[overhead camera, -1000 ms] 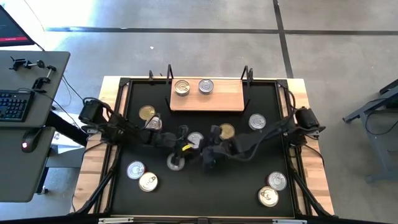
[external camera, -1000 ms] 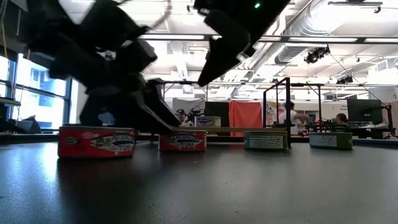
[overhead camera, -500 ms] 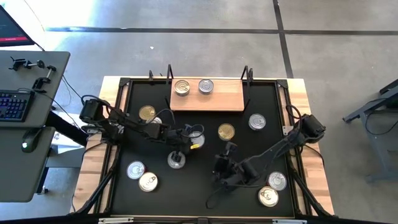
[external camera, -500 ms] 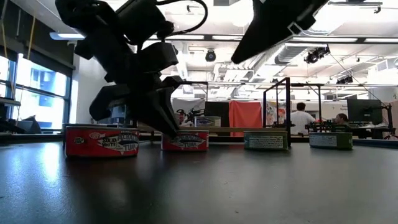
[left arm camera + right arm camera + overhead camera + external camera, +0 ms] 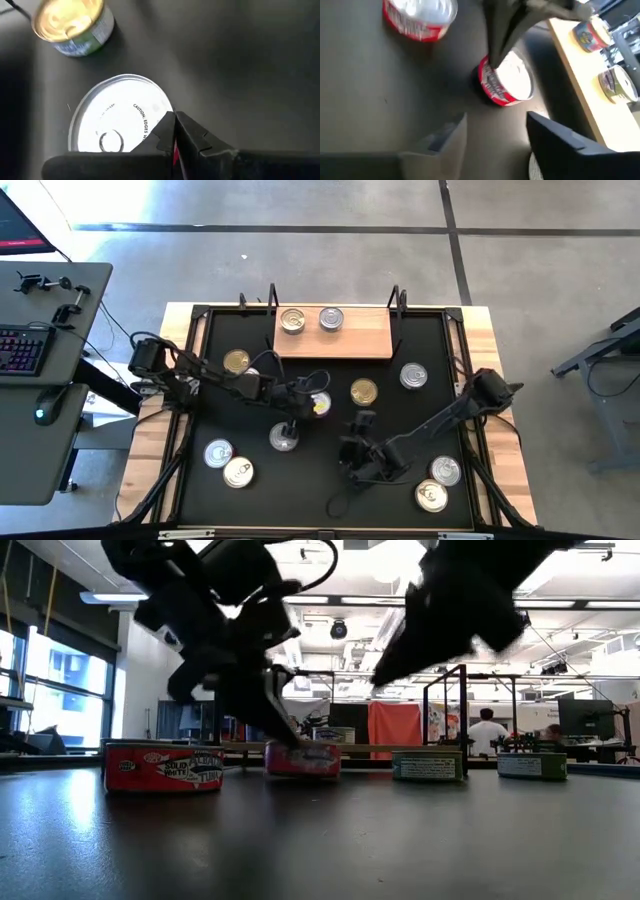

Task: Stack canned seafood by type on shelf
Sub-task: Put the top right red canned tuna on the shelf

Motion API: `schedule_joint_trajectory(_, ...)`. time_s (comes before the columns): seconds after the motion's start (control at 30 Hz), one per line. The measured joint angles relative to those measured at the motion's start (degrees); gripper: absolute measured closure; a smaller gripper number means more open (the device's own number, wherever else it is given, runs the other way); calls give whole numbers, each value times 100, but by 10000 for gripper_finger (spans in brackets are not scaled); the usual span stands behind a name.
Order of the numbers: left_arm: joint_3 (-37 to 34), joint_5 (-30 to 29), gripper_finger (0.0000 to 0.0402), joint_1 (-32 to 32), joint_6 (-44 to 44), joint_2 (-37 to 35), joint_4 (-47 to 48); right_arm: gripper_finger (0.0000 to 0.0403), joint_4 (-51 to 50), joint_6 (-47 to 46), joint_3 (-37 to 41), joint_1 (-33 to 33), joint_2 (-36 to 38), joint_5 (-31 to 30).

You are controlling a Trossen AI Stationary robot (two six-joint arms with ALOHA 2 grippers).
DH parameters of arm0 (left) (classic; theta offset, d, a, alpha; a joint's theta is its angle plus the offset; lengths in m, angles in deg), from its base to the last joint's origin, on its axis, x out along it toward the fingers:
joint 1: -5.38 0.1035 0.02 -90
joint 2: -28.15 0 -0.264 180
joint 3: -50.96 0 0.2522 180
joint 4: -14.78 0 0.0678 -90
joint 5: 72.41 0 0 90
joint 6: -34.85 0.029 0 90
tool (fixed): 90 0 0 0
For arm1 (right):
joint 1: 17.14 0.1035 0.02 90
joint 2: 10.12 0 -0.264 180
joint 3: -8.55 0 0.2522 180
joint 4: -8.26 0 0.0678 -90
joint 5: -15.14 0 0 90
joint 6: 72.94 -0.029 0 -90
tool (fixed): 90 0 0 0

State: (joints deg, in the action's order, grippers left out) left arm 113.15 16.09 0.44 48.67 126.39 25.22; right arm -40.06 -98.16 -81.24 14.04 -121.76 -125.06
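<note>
My left gripper [image 5: 308, 402] reaches in from the table's left to the mat's middle and is shut on a red-walled, silver-lidded can [image 5: 507, 80]. That can also shows in the left wrist view [image 5: 120, 115] and in the low view [image 5: 303, 758]. My right gripper [image 5: 495, 135] hovers open just nearer than that can [image 5: 322, 404], in the high view [image 5: 357, 430], and touches nothing. The wooden shelf [image 5: 360, 340] stands at the far edge with two cans [image 5: 292, 320] [image 5: 331, 318] standing side by side on their bases. My left gripper pinches the can's rim [image 5: 167, 122] between its two fingertips, with a strip of the red wall showing between them. The fingers [image 5: 502, 40] slant down from the table's left. The can sits tilted; whether its far edge still rests on the mat I cannot tell.
More cans stand loose on the black mat: a gold one [image 5: 364, 391] and a silver one [image 5: 413, 375] to the right, one [image 5: 283, 437] just nearer, two [image 5: 218, 452] [image 5: 238, 471] at near left, two [image 5: 445, 470] [image 5: 432, 496] at near right, and a gold one [image 5: 236, 361] at far left.
My left gripper has taken hold of the red-walled can's rim and risen a little; the can, flat on the mat before, now sits tipped. My right arm has swung from the mat's middle toward the near edge and has sunk somewhat.
</note>
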Motion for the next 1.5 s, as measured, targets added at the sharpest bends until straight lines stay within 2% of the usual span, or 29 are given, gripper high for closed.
schedule_joint_trajectory(0.17,19,10,401,46,-182,-69,-10,145,6,753,6,-351,-447,24)
schedule_joint_trajectory(0.3,19,132,401,46,-319,-186,-19,140,267,1242,7,-504,-666,-204)
schedule_joint_trajectory(0.47,26,412,401,44,-328,-263,-86,139,1117,2139,5,-717,-740,-233)
schedule_joint_trajectory(0.53,26,405,401,46,-326,-263,-51,139,1264,2353,2,-810,-739,-106)
schedule_joint_trajectory(0.67,26,401,402,46,-330,-263,-98,142,1459,2524,2,-1011,-738,518)
schedule_joint_trajectory(0.8,26,402,401,42,-337,-263,-215,175,1567,2537,2,-1148,-764,691)
schedule_joint_trajectory(0.97,29,335,401,45,-437,-363,-220,273,1605,2470,2,-1189,-762,711)
schedule_joint_trajectory(1.03,32,304,401,40,-500,-519,-47,287,1596,2389,-15,-1165,-743,814)
schedule_joint_trajectory(1.23,-22,-513,401,-5,-815,-1360,1021,287,597,1774,7,-988,-207,903)
schedule_joint_trajectory(1.3,-220,-837,401,-70,-916,-1630,1213,287,31,1440,1,-936,179,665)
schedule_joint_trajectory(1.43,-752,-1065,401,-276,-1283,-2228,1008,287,-1416,419,-12,-1097,811,-420)
schedule_joint_trajectory(1.5,-1025,-1076,401,-422,-1477,-2508,1006,287,-1867,118,-12,-1395,1073,-452)
